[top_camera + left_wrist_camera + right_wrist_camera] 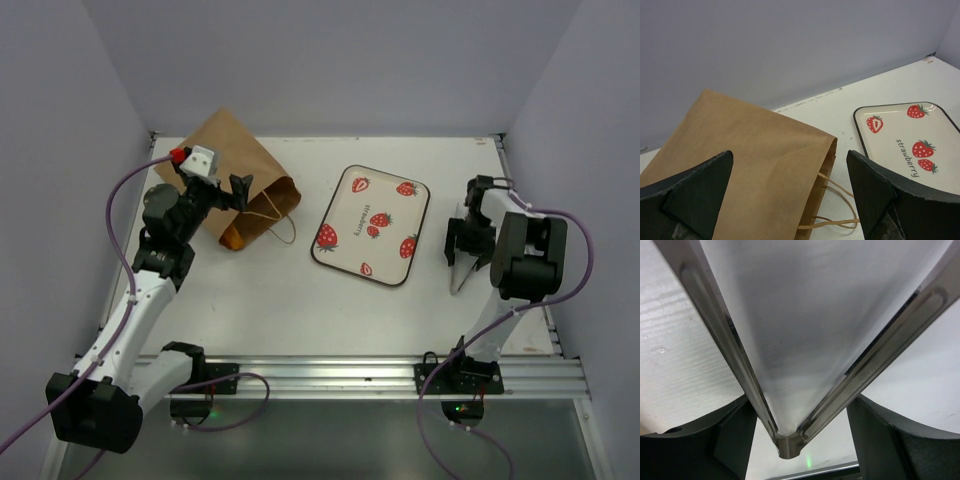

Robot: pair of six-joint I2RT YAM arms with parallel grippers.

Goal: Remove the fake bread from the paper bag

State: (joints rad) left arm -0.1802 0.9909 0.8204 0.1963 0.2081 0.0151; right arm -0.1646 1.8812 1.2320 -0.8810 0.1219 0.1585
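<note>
Nearest to me, on the right side of the white table, the right gripper stands low over a pair of metal tongs that lies flat. Its 2 fingers are on both sides of the tongs, close to the hinge. I cannot tell if they already press on the metal or only stand beside it. A little farther, in the middle of the table, there is a tray with printed strawberries. Farther again, at the left, the paper bag lies on its side with its mouth turned toward the tray. The left gripper hovers high up near this mouth, its 2 fingers spread wide apart and holding nothing. The fake bread is partly to be seen at the near edge of the mouth, but the inside of the bag is in shadow.
</note>
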